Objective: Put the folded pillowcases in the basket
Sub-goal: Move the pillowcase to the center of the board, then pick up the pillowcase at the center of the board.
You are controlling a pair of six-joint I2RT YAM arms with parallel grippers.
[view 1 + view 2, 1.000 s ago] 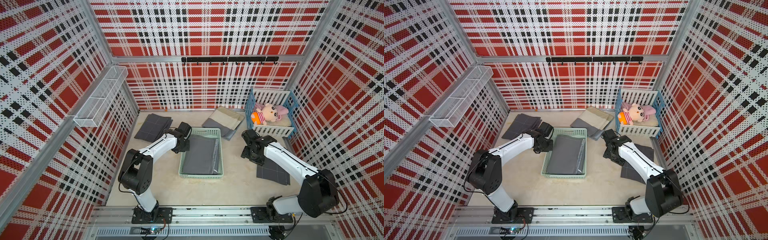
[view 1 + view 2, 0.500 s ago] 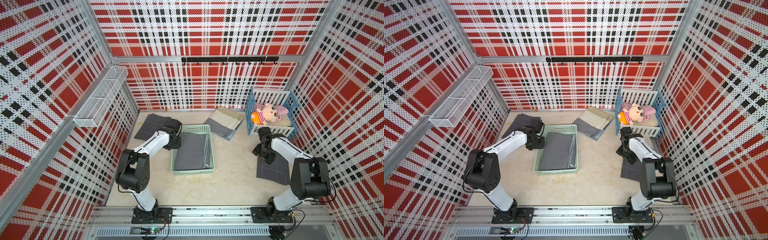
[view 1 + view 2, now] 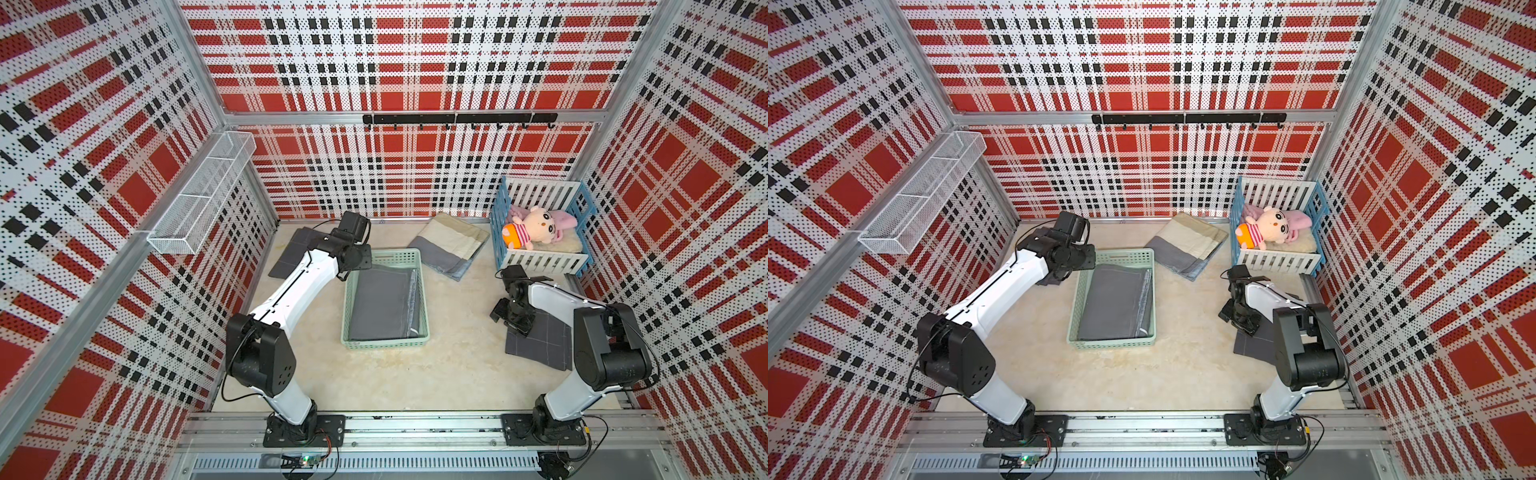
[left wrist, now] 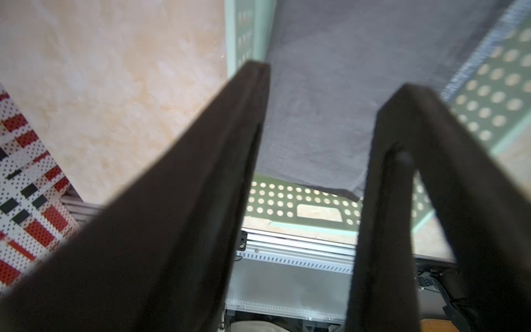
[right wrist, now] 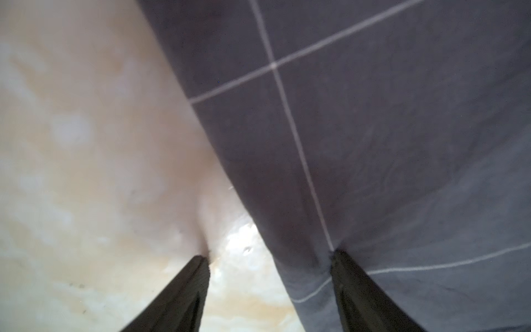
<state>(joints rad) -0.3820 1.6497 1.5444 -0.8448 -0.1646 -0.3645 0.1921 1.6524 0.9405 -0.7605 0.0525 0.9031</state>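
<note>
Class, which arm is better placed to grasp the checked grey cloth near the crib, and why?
Right: the right gripper is open astride the edge of that cloth, while the left gripper is open over the basket, well away.

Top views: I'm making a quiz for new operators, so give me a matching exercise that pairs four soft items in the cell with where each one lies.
Things:
1. plain grey pillowcase
2. plush doll
3. grid-lined grey cloth
4. beige-and-grey cloth

Places:
A. in the blue-and-white crib
B. on the table, between basket and crib
C. in the basket
D. on the table, its edge at the right pincer

Pairs: 1-C, 2-A, 3-D, 4-B
</note>
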